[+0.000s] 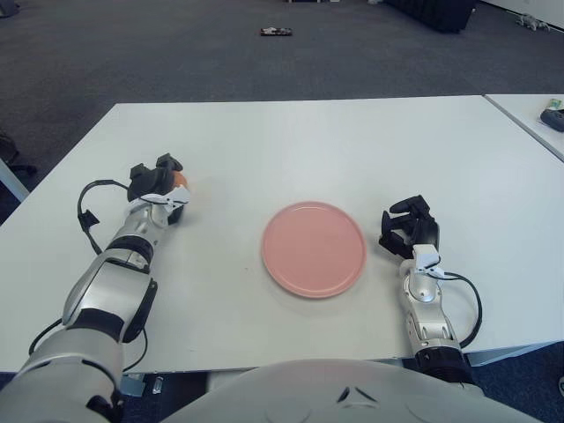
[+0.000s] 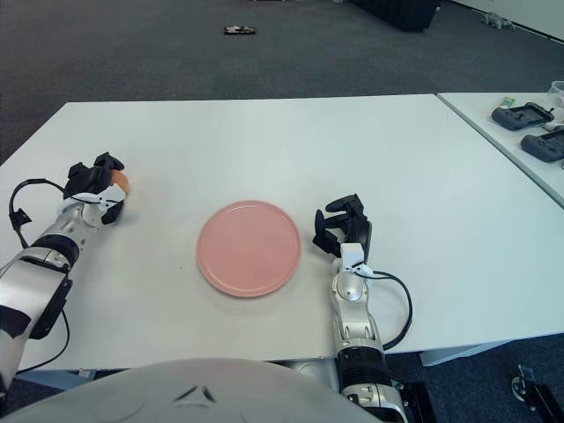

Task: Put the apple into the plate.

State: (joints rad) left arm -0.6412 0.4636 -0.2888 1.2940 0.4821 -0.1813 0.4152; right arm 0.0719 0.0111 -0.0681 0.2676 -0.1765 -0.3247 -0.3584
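The apple [image 1: 181, 179] is orange-red and mostly covered by my left hand [image 1: 159, 181] on the left part of the white table [image 1: 291, 141]. The dark fingers curl around the apple, with only its right side showing. The pink plate [image 1: 313, 248] lies flat near the table's middle front, about a hand's length right of the apple, with nothing on it. My right hand [image 1: 408, 226] shows just right of the plate, fingers curled and holding nothing.
A second table [image 2: 529, 150] stands at the right with black devices [image 2: 524, 115] on it. A small dark object [image 1: 276, 33] lies on the carpet far behind. A black cable [image 1: 86, 204] loops beside my left forearm.
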